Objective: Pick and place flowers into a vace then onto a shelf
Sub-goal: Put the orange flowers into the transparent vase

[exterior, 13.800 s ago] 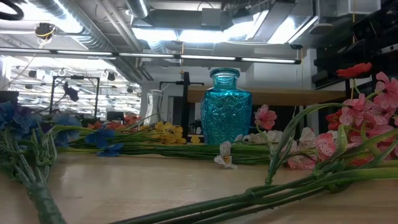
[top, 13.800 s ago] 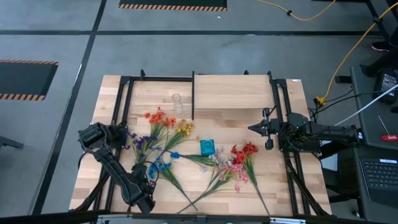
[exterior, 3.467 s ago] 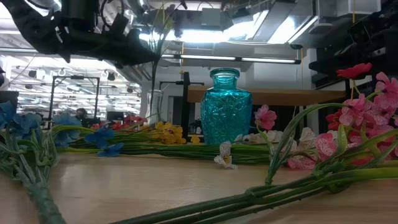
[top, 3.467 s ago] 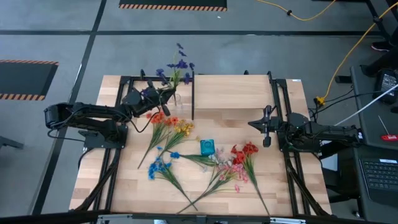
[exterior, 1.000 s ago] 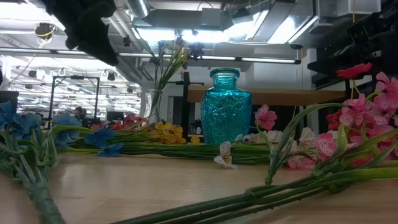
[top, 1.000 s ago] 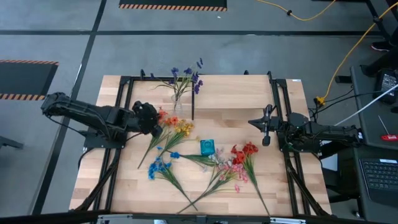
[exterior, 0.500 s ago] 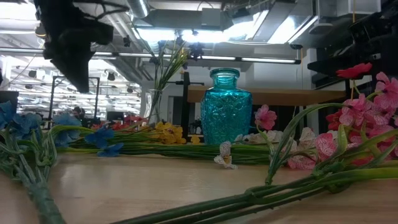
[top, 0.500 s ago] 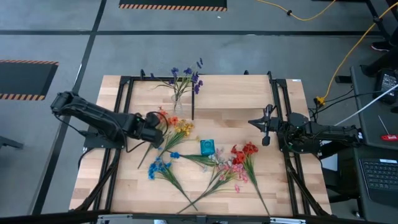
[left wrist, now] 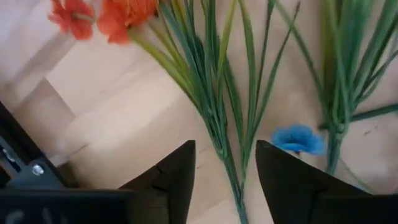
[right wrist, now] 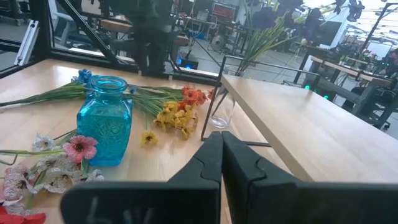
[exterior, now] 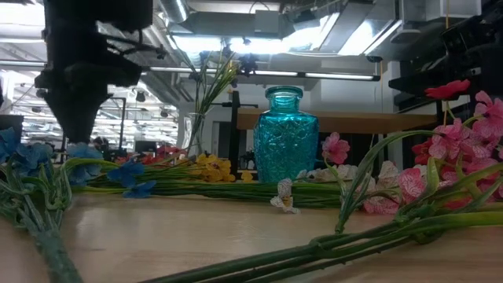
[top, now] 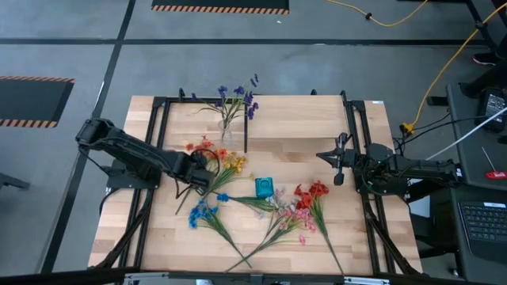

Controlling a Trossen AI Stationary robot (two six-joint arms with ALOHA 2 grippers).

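The purple flowers (top: 238, 96) stand with their stalks in a clear glass vase (top: 226, 131) beside the shelf (top: 297, 119). Orange flowers (top: 201, 148) and yellow flowers (top: 234, 162) lie on the table with their stalks running toward the near edge. My left gripper (left wrist: 225, 168) points down, open, with one finger on each side of the orange bunch's green stalks (left wrist: 217, 134), still some way above the table. It also shows in the high view (top: 198, 170). My right gripper (right wrist: 221, 149) waits shut at the right side (top: 337, 162).
A blue glass vase (top: 264, 188) stands mid-table. Blue flowers (top: 202, 212) lie near the left front, red flowers (top: 313, 190) and pink flowers (top: 289, 215) to the vase's right. Black frame rails (top: 154, 142) run along both table sides.
My left gripper has come away from the clear vase, going toward the table's near edge and down over the orange flowers' stalks. It has tipped from slanting to pointing almost straight down. The purple flowers stay in the vase.
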